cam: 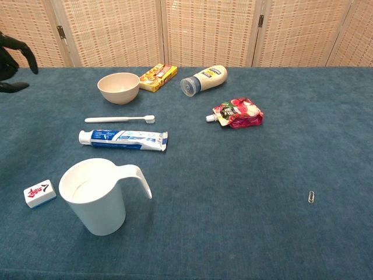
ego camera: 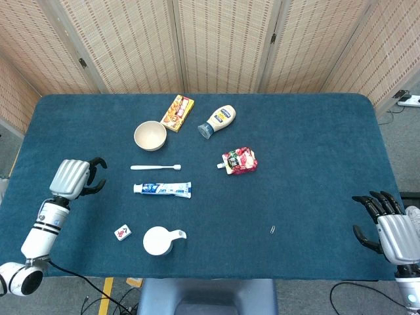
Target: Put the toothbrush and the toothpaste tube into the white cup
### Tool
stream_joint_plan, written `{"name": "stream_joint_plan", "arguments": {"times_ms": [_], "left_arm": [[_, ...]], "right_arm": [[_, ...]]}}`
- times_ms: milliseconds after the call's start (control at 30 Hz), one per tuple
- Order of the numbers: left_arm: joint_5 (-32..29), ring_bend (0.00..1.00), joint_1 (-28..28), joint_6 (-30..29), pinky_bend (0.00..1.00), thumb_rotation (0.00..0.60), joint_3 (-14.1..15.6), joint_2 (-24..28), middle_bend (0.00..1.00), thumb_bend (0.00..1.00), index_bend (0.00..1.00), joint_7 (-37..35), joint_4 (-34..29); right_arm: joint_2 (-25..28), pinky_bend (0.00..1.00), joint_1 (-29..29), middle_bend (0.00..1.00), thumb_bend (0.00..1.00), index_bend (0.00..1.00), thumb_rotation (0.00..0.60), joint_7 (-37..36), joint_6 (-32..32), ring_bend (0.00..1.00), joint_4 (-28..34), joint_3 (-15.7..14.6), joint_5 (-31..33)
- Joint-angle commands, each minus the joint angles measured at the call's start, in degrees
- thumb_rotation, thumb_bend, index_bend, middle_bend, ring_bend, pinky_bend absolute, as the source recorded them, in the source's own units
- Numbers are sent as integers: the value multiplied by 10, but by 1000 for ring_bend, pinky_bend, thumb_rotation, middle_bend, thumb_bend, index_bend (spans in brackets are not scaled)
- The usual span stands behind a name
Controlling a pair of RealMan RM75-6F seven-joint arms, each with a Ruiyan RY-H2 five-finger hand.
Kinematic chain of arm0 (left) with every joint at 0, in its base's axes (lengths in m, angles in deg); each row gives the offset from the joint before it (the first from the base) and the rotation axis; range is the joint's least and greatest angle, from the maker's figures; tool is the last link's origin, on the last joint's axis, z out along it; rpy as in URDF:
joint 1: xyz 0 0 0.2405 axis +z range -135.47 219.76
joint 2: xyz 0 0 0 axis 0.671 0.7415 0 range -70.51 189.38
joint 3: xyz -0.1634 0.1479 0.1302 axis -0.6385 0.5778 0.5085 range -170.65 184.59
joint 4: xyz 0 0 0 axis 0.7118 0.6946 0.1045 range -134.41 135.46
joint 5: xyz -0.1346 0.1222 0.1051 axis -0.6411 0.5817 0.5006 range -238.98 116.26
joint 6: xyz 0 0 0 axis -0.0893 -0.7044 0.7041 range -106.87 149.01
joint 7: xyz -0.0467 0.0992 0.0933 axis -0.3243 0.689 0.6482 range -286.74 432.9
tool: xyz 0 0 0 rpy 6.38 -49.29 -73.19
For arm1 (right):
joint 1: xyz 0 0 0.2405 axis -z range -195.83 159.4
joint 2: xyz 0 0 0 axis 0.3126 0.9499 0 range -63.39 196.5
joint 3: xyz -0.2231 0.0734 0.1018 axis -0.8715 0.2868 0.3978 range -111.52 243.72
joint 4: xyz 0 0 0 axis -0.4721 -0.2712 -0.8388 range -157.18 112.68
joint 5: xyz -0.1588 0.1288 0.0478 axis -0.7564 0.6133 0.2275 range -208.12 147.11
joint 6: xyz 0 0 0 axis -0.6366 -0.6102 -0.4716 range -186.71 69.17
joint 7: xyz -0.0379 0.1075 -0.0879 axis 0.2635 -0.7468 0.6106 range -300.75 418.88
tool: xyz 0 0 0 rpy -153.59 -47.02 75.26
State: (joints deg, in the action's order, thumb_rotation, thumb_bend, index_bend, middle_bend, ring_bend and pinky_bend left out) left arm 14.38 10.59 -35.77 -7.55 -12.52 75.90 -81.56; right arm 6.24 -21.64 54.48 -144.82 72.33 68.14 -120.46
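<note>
A white toothbrush [ego camera: 155, 167] [cam: 120, 119] lies flat on the blue table, head to the right. Just nearer me lies the blue-and-white toothpaste tube [ego camera: 162, 189] [cam: 123, 139]. The white cup [ego camera: 159, 240] [cam: 96, 195] stands upright near the front edge, handle to the right, nothing inside. My left hand [ego camera: 73, 178] [cam: 11, 61] hovers over the table's left side, well left of the toothbrush, fingers apart and holding nothing. My right hand [ego camera: 388, 226] is at the table's front right corner, fingers spread, holding nothing.
A beige bowl [ego camera: 150, 135], a yellow snack box [ego camera: 178, 112] and a mayonnaise bottle [ego camera: 217, 121] lie behind the toothbrush, a red pouch to its right. A mahjong tile [ego camera: 122, 231] sits left of the cup. A paper clip [ego camera: 272, 229] lies at front right.
</note>
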Motion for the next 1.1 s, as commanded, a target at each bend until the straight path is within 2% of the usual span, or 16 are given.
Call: {"name": "stream_joint_plan", "arguments": {"times_ms": [33, 233, 467, 633, 1100], "left_arm": [[-44, 756, -62, 89, 778, 600, -2, -33, 854, 390, 405, 23, 52], [-88, 756, -106, 158, 778, 600, 6, -62, 859, 390, 364, 49, 90], [-122, 763, -147, 197, 780, 600, 13, -92, 867, 391, 345, 76, 116], [-165, 779, -175, 205, 788, 600, 7, -126, 881, 457, 328, 96, 155], [-250, 797, -224, 240, 797, 600, 18, -207, 900, 458, 368, 135, 274]], "right_arm": [[0, 122, 1, 284, 279, 246, 600, -2, 0, 136, -1, 0, 2], [-1, 122, 2, 284, 279, 246, 600, -8, 0, 136, -9, 0, 7], [-3, 122, 1, 284, 279, 246, 600, -15, 5, 136, -18, 2, 12], [-3, 122, 2, 284, 279, 246, 600, -21, 5, 136, -22, 2, 14], [-2, 122, 4, 284, 279, 246, 600, -26, 4, 136, -27, 3, 21]]}}
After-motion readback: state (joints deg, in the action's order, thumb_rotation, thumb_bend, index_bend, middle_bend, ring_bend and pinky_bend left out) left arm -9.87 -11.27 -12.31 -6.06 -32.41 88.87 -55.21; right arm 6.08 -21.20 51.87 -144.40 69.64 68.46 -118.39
